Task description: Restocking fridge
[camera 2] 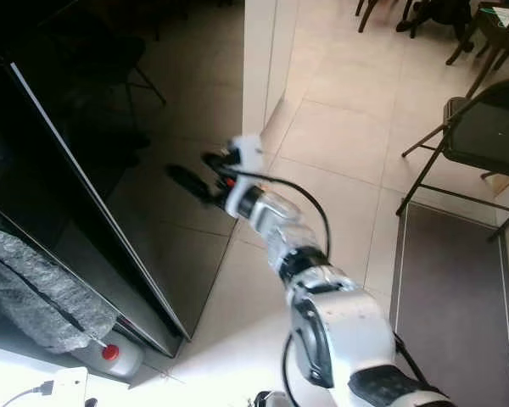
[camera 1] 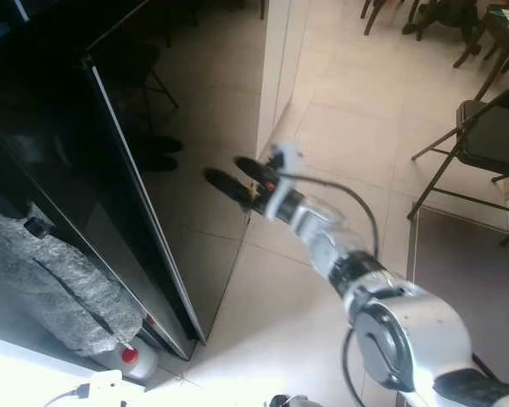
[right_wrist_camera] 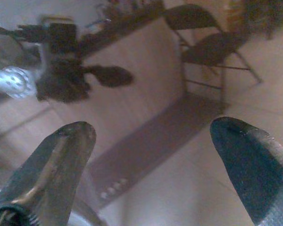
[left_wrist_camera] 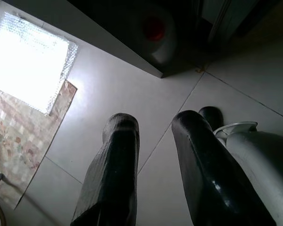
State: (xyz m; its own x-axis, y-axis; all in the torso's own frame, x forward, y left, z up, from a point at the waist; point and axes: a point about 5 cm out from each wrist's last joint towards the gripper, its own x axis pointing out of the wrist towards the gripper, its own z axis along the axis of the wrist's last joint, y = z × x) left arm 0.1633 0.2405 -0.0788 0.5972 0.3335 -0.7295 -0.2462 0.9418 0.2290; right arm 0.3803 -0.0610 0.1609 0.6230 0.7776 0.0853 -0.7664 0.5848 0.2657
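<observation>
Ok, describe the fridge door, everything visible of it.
The fridge door is a tall, glossy black panel with a thin pale edge, closed. Its surface mirrors the tiles and a chair. The right gripper, jaws open, reaches toward its outer face; contact cannot be told. A red-capped white bottle lies near its base.

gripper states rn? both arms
Left gripper: open, empty, hanging low over the floor tiles.
Right gripper: open, empty, stretched toward the glossy black fridge door.
</observation>
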